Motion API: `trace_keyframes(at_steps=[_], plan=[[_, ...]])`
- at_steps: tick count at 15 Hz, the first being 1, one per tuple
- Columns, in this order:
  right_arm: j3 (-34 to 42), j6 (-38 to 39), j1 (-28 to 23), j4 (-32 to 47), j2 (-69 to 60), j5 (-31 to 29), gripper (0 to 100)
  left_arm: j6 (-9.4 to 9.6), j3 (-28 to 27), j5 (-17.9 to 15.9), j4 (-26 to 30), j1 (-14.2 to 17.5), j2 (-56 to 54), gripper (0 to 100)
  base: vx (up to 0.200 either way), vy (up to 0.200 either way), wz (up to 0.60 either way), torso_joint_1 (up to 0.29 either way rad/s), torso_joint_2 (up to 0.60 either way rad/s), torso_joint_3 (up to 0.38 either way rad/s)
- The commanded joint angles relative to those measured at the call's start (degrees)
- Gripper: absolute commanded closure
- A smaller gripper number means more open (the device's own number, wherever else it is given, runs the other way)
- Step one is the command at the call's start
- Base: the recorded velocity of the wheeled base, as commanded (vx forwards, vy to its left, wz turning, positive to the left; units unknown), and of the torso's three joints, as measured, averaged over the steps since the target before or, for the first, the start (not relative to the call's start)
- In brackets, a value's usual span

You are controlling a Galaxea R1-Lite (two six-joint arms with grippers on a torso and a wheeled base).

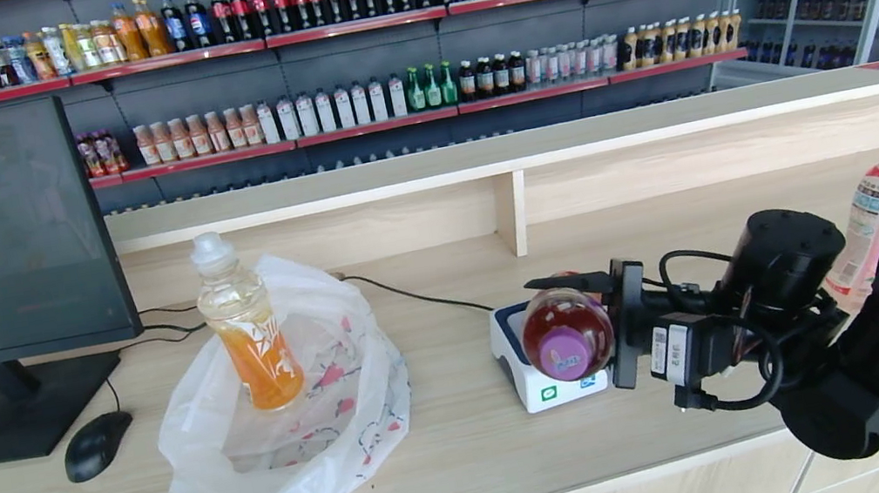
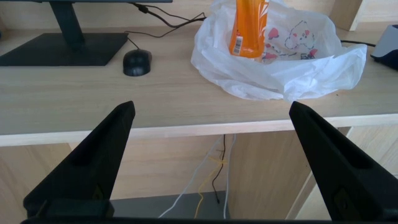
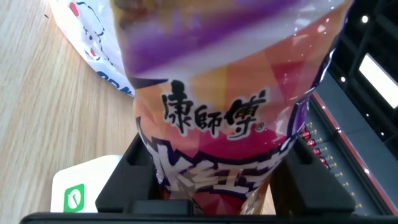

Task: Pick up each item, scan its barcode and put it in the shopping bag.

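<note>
Above the checkout scanner [image 1: 524, 379], my right pincer [image 1: 574, 324] is clenched on a red-drink bottle [image 1: 562, 342] held on its side just over the reader, which I take to be the scanning step. The next move calls for a carry well off to this pincer's left, where the shopping bag [image 1: 305, 453] lies open with an orange bottle [image 1: 247, 339] standing inside. My left pincer [image 2: 211, 155] hangs spread wide, holding nothing. A pink bottle [image 1: 871, 213] waits farther back, to my right pincer's right.
</note>
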Motion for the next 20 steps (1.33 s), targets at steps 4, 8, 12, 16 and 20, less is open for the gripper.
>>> trace_keyframes(at_steps=[4,8,12,16,20], plan=[[0.05,0.64,0.45,-0.08,-1.44,-0.44,100,-1.68,0.00,-0.02,0.09,0.00,-0.02,0,0.000,0.000,0.00,0.000,0.00,0.000],[-0.74,6.88,1.41,-0.08,-4.25,-6.33,100,-1.51,0.00,-0.02,0.09,-0.09,-0.02,0,0.000,0.000,0.00,0.000,0.00,0.000],[0.93,17.69,4.14,-0.08,-8.21,-19.60,100,-1.59,0.00,-0.02,0.09,-0.09,-0.02,0,0.000,0.000,0.00,0.000,0.00,0.000],[0.31,33.33,9.94,-0.08,-10.49,-38.41,100,-2.21,0.00,-0.02,0.09,-0.09,-0.02,0,0.000,0.000,0.00,0.000,0.00,0.000],[0.31,40.98,11.08,-0.08,-13.13,-50.36,100,-2.21,0.00,-0.02,0.09,0.00,-0.02,0,0.000,0.000,0.00,0.000,0.00,0.000]])
